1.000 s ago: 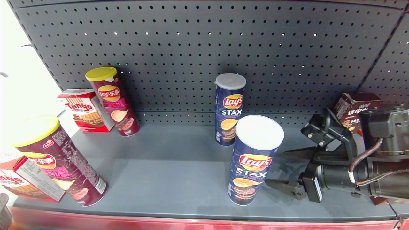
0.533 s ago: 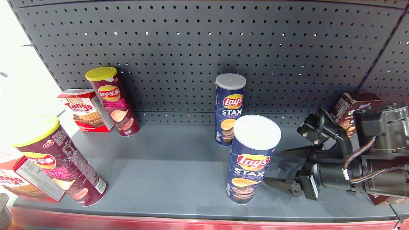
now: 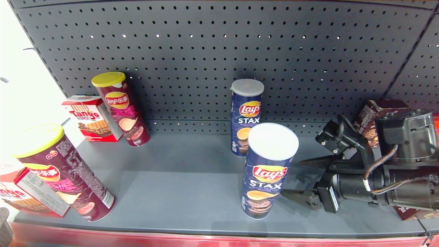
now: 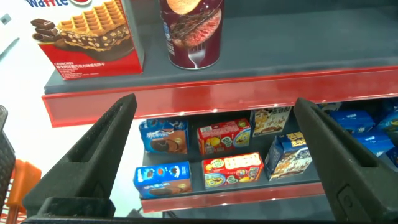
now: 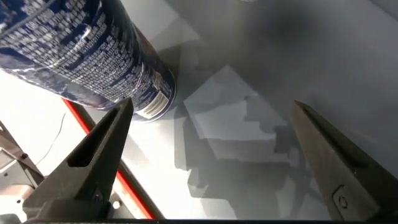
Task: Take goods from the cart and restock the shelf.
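Observation:
A blue chip can (image 3: 267, 171) with a white lid stands near the front of the grey shelf (image 3: 188, 185), leaning slightly. My right gripper (image 3: 291, 178) lies level just right of it, open, its lower fingertip (image 3: 286, 195) at the can's side. In the right wrist view the can (image 5: 81, 56) sits off to one side of the open right gripper (image 5: 211, 162), outside the jaws. My left gripper (image 4: 211, 155) hangs open and empty below the shelf's red front edge (image 4: 217, 93).
A second blue can (image 3: 246, 116) stands behind the first, against the pegboard. Two maroon cans (image 3: 120, 108) (image 3: 63, 171) and wafer boxes (image 3: 90, 118) fill the left side; a brown box (image 3: 377, 113) sits behind my right arm. Lower shelves hold small boxes (image 4: 224, 152).
The right gripper has slid a little to the left, and the front blue can has shifted left with it. All the other goods have stayed put.

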